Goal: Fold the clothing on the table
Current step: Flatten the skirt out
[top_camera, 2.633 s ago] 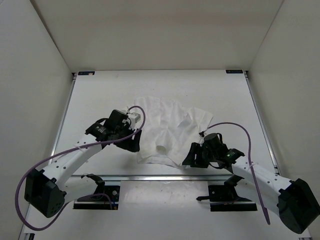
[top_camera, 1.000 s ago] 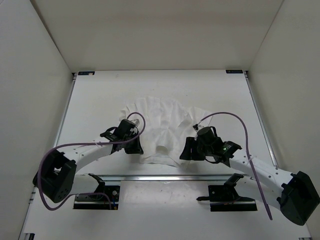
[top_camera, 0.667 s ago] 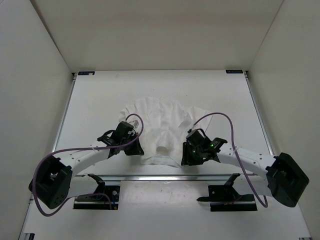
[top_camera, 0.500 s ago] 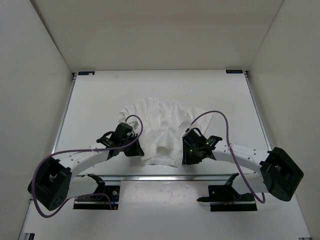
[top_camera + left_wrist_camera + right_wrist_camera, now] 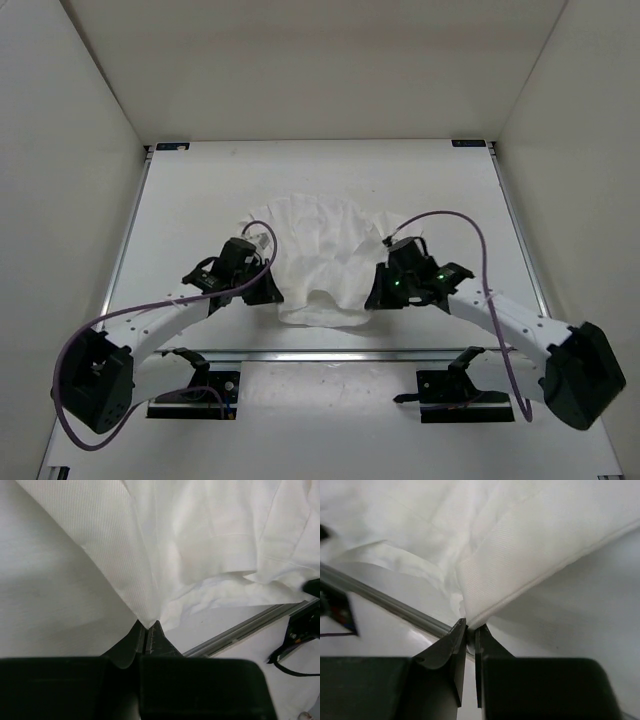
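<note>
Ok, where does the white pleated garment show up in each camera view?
Top external: white pleated garment at the centre of the table.
Left wrist: it fills the upper right of the frame.
Right wrist: it fills the top of the frame.
Shared landmark: the table's near metal rail.

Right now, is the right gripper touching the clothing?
Touching. The right wrist view shows the right gripper closed on a corner of the clothing, with the fabric edge running down between its fingertips.
</note>
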### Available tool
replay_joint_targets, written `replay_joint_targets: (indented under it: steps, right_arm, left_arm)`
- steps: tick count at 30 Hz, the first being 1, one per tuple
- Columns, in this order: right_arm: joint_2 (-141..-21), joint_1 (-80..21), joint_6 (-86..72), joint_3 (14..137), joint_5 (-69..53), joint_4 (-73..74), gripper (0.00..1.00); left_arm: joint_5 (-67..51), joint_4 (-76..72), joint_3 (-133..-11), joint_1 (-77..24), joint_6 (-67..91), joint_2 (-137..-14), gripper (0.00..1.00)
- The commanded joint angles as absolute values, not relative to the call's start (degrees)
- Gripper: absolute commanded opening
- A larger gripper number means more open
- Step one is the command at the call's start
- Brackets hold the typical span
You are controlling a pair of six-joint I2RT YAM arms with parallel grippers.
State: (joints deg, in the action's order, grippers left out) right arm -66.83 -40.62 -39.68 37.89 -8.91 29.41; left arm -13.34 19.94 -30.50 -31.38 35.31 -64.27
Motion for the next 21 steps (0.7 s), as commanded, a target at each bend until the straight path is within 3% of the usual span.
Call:
replay_joint_targets:
  steps: [1, 12, 16, 21]
  right_arm:
    - [-58.73, -31.85, -33.06, 39.98, -22.12, 21.55, 0.0]
    - [-57.12, -19.87, -25.84, 61.68, -36.54, 26.99, 0.0]
    - [-69.32, -15.21, -21.73, 70.37, -39.03, 25.76, 0.0]
    - [-84.87, -10.9, -20.83, 89.53, -43.32, 23.1, 0.0]
  left_arm:
    - [-13.27, 23.46, -38.3, -28.74, 31.91, -61.61, 0.0]
    - [-13.71, 34.81, -65.38, -27.7, 30.67, -61.25, 0.0]
    - [-16.17, 35.85, -74.14, -22.86, 26.91, -70.71, 0.0]
    - [-13.01, 46.03, -105.42, -21.27, 21.2, -90.41, 0.0]
